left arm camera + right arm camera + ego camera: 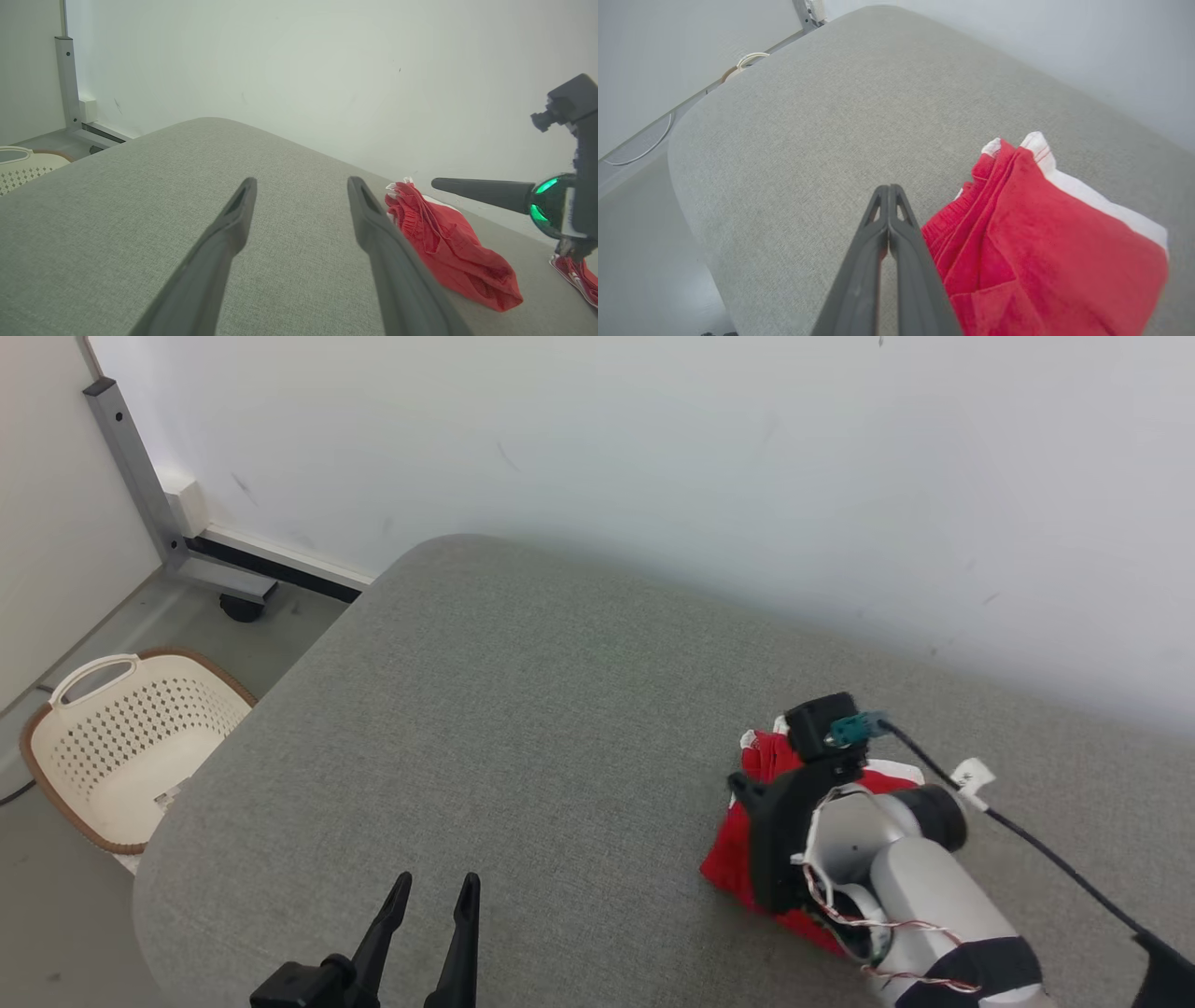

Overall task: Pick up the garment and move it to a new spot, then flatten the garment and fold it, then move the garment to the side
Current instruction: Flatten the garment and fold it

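Head view: our red garment [738,859] lies in a small folded bundle on the gray table [523,709], over on our right side.
Our left gripper [437,882] hangs over the bare table with its two fingers wide apart, well away from the garment. Our right gripper [888,189] has its fingers pressed together with nothing between them (the red cloth lies just beside them, white trim along its far edge). We also see a cream basket [121,747] on the floor to our left.

Bare lab-like room: white wall [653,448], grey padded table [523,709], plastic laundry basket [93,667].
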Controlling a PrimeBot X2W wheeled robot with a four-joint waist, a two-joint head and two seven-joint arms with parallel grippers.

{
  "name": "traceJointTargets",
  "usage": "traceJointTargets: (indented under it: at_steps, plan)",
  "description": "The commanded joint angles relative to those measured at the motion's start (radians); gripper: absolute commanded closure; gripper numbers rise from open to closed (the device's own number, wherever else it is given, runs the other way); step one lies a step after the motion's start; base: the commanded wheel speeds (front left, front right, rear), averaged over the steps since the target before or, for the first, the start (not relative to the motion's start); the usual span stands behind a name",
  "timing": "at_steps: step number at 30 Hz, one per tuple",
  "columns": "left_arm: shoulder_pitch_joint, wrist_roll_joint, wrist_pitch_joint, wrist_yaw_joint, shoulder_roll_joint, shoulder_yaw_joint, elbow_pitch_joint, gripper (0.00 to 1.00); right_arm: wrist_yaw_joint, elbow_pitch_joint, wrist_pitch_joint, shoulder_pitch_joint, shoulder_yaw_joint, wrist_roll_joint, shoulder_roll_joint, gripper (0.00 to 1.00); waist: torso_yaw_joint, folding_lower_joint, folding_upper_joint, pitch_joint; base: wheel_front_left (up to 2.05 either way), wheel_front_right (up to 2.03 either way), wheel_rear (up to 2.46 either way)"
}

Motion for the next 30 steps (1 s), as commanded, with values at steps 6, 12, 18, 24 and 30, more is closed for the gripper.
traceJointTargets:
  at_steps: [6, 12, 18, 24, 30]
  plan:
    - [0.015, -0.004, -0.009, -0.001, 0.002, -0.008, -0.008, 0.00, 0.000, 0.029, -0.003, 0.048, -0.191, -0.159, -0.024, 1.00, 0.001, 0.0001, 0.0001, 0.006, 0.00, 0.00, 0.00]
    - [0.016, -0.003, -0.010, -0.008, -0.005, -0.020, 0.004, 0.00, 0.000, 0.114, -0.048, 0.077, -0.315, -0.303, -0.014, 1.00, 0.019, 0.0001, 0.0001, 0.018, 0.00, 0.00, 0.00]
    - [0.007, -0.007, -0.012, -0.008, -0.007, -0.025, 0.014, 0.00, 0.000, 0.189, -0.088, 0.055, -0.308, -0.338, -0.001, 1.00, 0.038, 0.0001, 0.0001, 0.024, 0.00, 0.00, 0.00]
    - [0.009, -0.013, -0.017, -0.006, -0.002, -0.020, 0.019, 0.00, 0.000, 0.214, -0.126, 0.034, -0.105, -0.174, -0.001, 1.00, 0.041, 0.0001, 0.0001, 0.021, 0.00, 0.00, 0.00]
    - [0.009, -0.014, -0.017, -0.003, -0.002, -0.025, 0.021, 0.00, 0.000, 0.171, -0.111, 0.040, 0.085, -0.054, 0.000, 1.00, 0.019, 0.0001, 0.0001, 0.010, 0.00, 0.00, 0.00]
